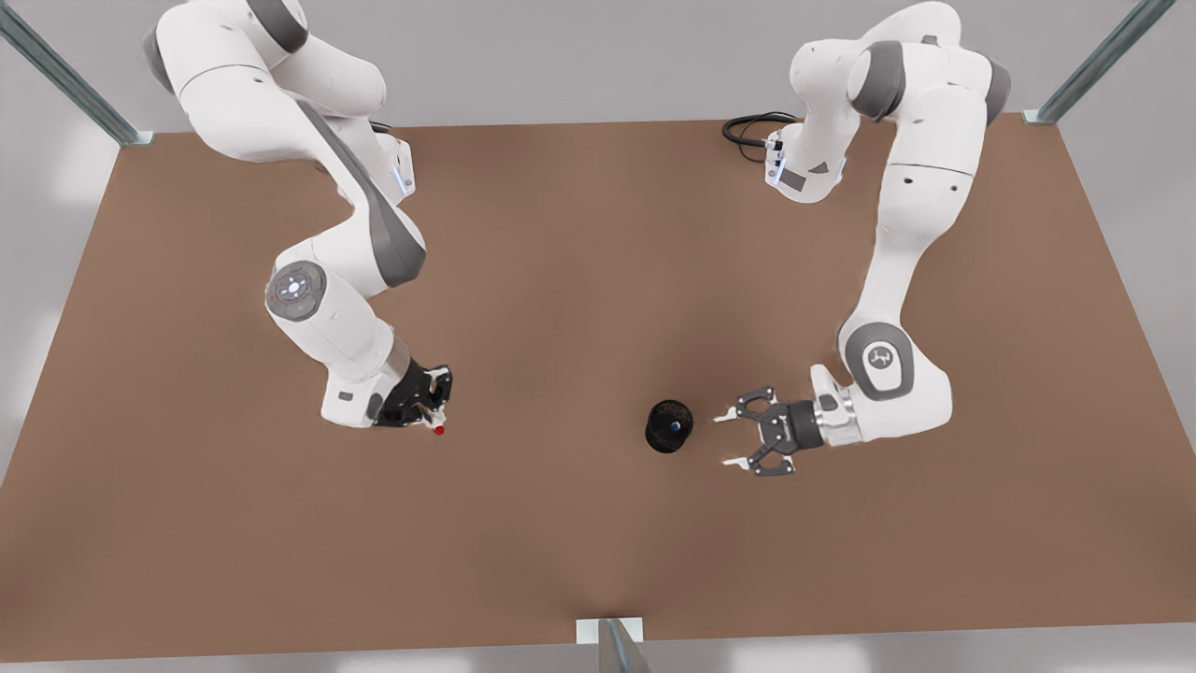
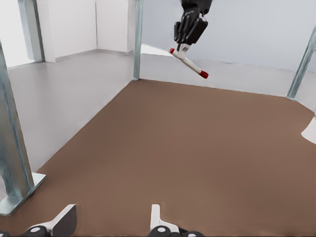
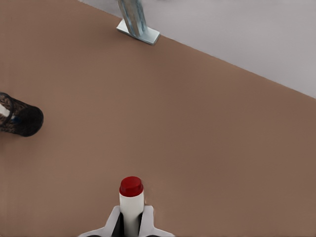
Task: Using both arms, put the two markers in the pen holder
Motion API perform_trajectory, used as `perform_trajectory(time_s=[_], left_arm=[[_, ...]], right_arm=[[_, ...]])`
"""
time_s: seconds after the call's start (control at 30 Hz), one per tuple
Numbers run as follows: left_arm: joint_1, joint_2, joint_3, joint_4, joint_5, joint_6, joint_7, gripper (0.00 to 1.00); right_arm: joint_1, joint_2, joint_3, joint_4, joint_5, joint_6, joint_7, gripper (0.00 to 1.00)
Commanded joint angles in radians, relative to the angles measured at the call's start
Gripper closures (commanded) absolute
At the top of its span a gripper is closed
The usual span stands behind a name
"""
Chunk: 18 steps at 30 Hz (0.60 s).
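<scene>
One done: blue marker stands in holder.
Left to do: red marker, not yet in.
R gripper: clamped on red, held above table, well off holder, on front view's left.
L gripper: fingers apart, empty, just beside holder, waiting.

overhead front view, 2 low wrist views

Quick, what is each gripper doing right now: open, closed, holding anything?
Left gripper: open, holding nothing, beside the pen holder.
Right gripper: closed on the red marker.
</scene>
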Motion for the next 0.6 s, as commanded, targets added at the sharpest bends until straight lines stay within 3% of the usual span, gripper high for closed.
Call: perform_trajectory(time_s=[0.0,0.07,0.13,0.17,0.23,0.3,0.33,0.4,0.57], left_arm=[[0.075,-0.007,0.001,0.091,0.311,-0.269,-0.464,0.0],[0.104,-0.033,0.051,0.215,0.719,-0.303,-0.998,0.0],[0.095,-0.147,0.059,0.217,1.163,-0.314,-1.329,0.0],[0.078,-0.173,0.054,0.217,1.226,-0.372,-1.533,0.0],[0.032,-0.239,0.054,0.217,1.229,-0.427,-1.87,0.0],[0.011,-0.276,0.068,0.216,1.231,-0.444,-1.948,0.0],[-0.044,-0.311,0.12,0.19,1.232,-0.441,-2.044,0.0],[-0.06,-0.358,0.133,0.111,1.232,-0.374,-2.21,0.0],[-0.066,-0.268,0.114,0.193,1.228,-0.361,-2.407,0.0]], right_arm=[[0.017,0.002,0.021,0.001,-0.011,0.159,0.179,0.78],[0.06,0.013,0.023,0.002,-0.011,0.294,0.181,0.78],[0.091,0.025,0.021,0.01,-0.012,0.413,0.201,0.78],[0.125,0.042,0.021,0.011,-0.014,0.478,0.204,0.78],[0.181,0.073,0.017,0.051,-0.011,0.551,0.205,0.78],[0.252,0.142,-0.006,0.126,-0.035,0.622,0.204,0.78],[0.315,0.179,-0.045,0.177,-0.041,0.665,0.204,0.78],[0.489,0.232,-0.192,0.313,-0.04,0.667,0.224,0.78],[0.769,0.395,-0.461,0.559,-0.04,0.688,0.323,0.78]])
